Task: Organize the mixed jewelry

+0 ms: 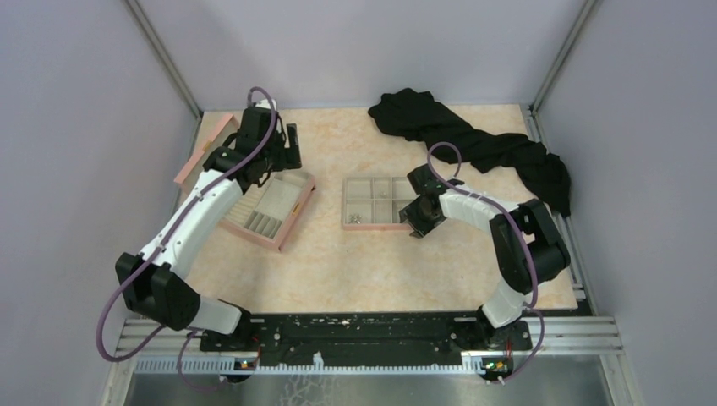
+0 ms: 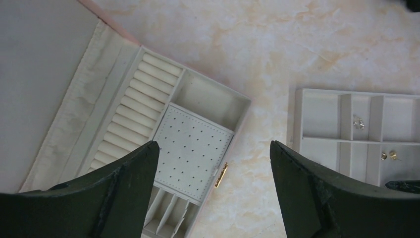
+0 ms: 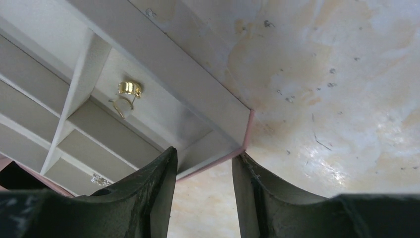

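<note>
Peach marbled tabletop, hemmed by grey walls at left, far side and right, with a black slotted rail along the near edge. Widest bare stretch at near centre, between the two arm bases. A narrower lane between the open pink jewellery box with cream lining and the beige plastic compartment tray. Far right corner taken up by a crumpled black cloth, trailing down along the right wall. Box crowded toward the left wall, its pink lid swung out at the far left, little room on that side.

Left gripper: spread wide, nothing between the dark fingers, hanging above the box's dotted cream panel, with the ring rolls to one side and a small gold clasp on the box's front edge.

Right gripper: fingers drawn to a narrow gap, nothing visibly clamped, set at the tray's near right corner. Contact with the pink-edged rim impossible to tell.

Mixed jewelry: tiny, lying in the tray, in separate compartments. A silvery sparkling piece in one. Two gold hoop-like earrings in another, along the outer wall, flat on the beige floor. All far smaller than either gripper.
</note>
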`<act>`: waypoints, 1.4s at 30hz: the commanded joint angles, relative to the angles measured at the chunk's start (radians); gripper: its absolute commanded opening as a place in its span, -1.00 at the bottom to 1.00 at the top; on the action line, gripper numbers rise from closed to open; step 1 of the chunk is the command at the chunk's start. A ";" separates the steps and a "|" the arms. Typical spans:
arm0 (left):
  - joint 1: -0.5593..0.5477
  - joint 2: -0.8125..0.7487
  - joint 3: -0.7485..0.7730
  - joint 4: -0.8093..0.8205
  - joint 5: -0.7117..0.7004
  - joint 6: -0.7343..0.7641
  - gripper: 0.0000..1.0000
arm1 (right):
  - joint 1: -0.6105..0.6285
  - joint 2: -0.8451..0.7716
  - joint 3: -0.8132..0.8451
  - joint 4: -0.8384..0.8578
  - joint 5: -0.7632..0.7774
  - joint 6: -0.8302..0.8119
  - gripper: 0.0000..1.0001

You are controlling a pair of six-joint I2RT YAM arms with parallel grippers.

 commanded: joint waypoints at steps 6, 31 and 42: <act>0.078 -0.102 -0.027 -0.034 -0.052 -0.021 0.79 | 0.001 0.038 0.071 0.025 0.018 -0.021 -0.37; 0.109 0.052 0.209 -0.232 0.061 0.054 0.83 | -0.209 0.120 0.289 -0.218 0.115 -0.782 -1.00; 0.057 0.114 -0.041 -0.108 0.226 -0.073 0.79 | -0.213 0.128 0.291 -0.198 0.104 -0.830 -0.76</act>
